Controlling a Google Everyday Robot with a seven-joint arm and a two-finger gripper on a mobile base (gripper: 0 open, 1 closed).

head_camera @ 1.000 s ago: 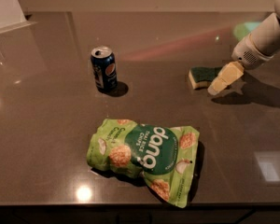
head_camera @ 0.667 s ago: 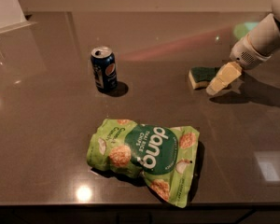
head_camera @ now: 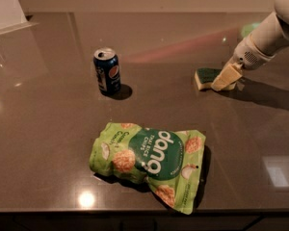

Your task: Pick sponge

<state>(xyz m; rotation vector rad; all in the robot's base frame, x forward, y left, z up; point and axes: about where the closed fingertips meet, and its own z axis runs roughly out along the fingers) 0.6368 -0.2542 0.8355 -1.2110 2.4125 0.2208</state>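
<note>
On the near tabletop [head_camera: 48, 177], leaving aside chip bag [head_camera: 149, 162], then soda can [head_camera: 107, 71] | at far right, holding gripper [head_camera: 225, 78] at right end of sponge [head_camera: 206, 73] | jaws' spread: cannot tell | risking shoving sponge sideways on slick surface, gripping off-centre

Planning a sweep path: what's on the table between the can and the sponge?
Nothing: in the camera view, only bare tabletop lies between the can and the sponge. The gripper sits at the sponge's end farthest from the can.
</note>
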